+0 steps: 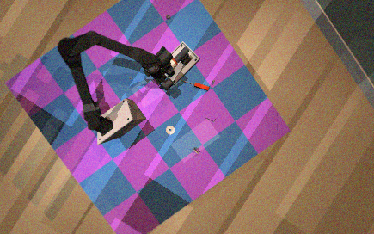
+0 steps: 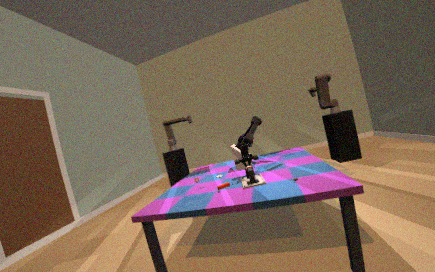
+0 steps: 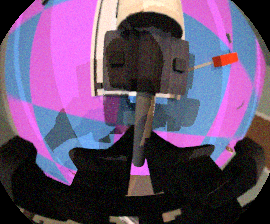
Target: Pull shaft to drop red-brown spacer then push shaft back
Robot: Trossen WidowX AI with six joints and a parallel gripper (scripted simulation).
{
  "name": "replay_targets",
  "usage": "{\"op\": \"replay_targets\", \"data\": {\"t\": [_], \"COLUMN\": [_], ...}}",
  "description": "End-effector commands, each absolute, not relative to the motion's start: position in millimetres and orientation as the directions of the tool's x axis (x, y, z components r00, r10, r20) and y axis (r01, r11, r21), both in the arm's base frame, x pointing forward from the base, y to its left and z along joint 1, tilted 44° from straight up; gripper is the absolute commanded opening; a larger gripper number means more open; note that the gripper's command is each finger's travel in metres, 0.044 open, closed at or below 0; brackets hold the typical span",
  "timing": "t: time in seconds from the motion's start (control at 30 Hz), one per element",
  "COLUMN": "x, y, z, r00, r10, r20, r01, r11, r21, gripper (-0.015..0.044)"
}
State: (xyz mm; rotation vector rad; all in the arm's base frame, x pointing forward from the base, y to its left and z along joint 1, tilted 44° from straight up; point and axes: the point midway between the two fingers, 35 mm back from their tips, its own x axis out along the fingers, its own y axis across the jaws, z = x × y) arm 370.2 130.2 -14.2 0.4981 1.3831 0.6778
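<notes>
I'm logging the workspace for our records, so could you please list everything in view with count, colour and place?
Shaft: one, grey, its end between the fingers
Base plate: one, pale, beneath the shaft's blocks
Screwdriver: one, red handle, beside the plate
Washer: one, white, on the tabletop
Tabletop: one, blue-magenta checks
Background arms: two, brownish, on black pedestals
Door: one, brown, left wall
Gripper: one, black, at the shaft
</notes>
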Motion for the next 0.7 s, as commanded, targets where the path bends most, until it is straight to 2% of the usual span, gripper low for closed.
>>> {"op": "replay_targets", "data": {"t": [0.0, 0.67], "x": [369.2, 367.3], "y": [130.6, 130.5], "z": [-14.2, -14.5], "r00": [0.051, 0.050], "r10": [0.696, 0.696], "r20": [-0.716, -0.716], "r01": [-0.144, -0.144], "r11": [0.715, 0.715], "r21": [0.685, 0.685], "gripper": [0.0000, 0.0000]}}
